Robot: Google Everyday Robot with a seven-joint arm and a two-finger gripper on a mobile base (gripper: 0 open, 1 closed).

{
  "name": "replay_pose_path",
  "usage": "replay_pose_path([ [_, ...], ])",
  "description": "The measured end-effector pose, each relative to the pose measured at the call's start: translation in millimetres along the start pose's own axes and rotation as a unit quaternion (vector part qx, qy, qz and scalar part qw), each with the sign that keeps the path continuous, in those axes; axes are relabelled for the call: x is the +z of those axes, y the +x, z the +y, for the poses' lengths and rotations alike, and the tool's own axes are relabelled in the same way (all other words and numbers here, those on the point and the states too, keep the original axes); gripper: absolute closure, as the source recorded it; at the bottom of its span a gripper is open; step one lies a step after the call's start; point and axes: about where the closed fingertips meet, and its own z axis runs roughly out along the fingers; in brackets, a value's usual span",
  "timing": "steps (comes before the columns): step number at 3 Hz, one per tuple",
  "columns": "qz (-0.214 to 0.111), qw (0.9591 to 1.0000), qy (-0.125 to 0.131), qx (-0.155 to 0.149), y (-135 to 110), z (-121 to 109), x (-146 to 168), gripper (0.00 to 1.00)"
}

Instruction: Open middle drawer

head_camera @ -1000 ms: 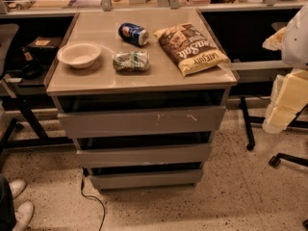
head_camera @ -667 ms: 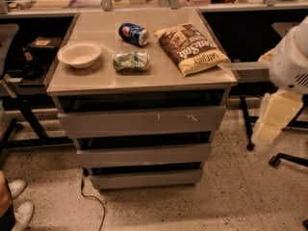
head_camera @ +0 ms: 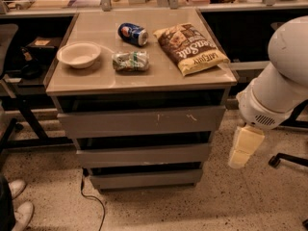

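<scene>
Three grey drawer fronts face us in the cabinet point(head_camera: 159, 78), and the middle drawer point(head_camera: 144, 154) sits shut between the scratched top drawer point(head_camera: 139, 121) and the narrow bottom drawer point(head_camera: 147, 178). Over the last second our arm point(head_camera: 284, 81) has swung in from the right edge of the view and dropped. The gripper point(head_camera: 240, 155) now hangs just off the cabinet's right side, about level with the middle drawer but apart from it. We cannot tell whether the gripper is open or closed. Nothing on top has shifted: the bowl point(head_camera: 79, 54), the can point(head_camera: 133, 33), the crumpled wrapper point(head_camera: 131, 60) and the chip bag point(head_camera: 190, 47) lie where they were. We read this as approach only; the drawer has not moved. Since the front has no handle, we judge the gripper must come round to the front and catch the drawer's top edge before pulling outward
</scene>
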Motion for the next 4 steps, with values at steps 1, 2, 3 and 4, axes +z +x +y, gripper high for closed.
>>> replay_pose_path([
  [1,0.000,1.0000,0.000,0.000,0,1,1,0.00],
  [2,-0.006,0.9994,-0.030,0.013,-5,16,49,0.00],
  [3,-0.014,0.9979,-0.063,0.007,-25,34,116,0.00],
  [4,-0.013,0.9959,-0.089,0.004,-42,45,174,0.00],
])
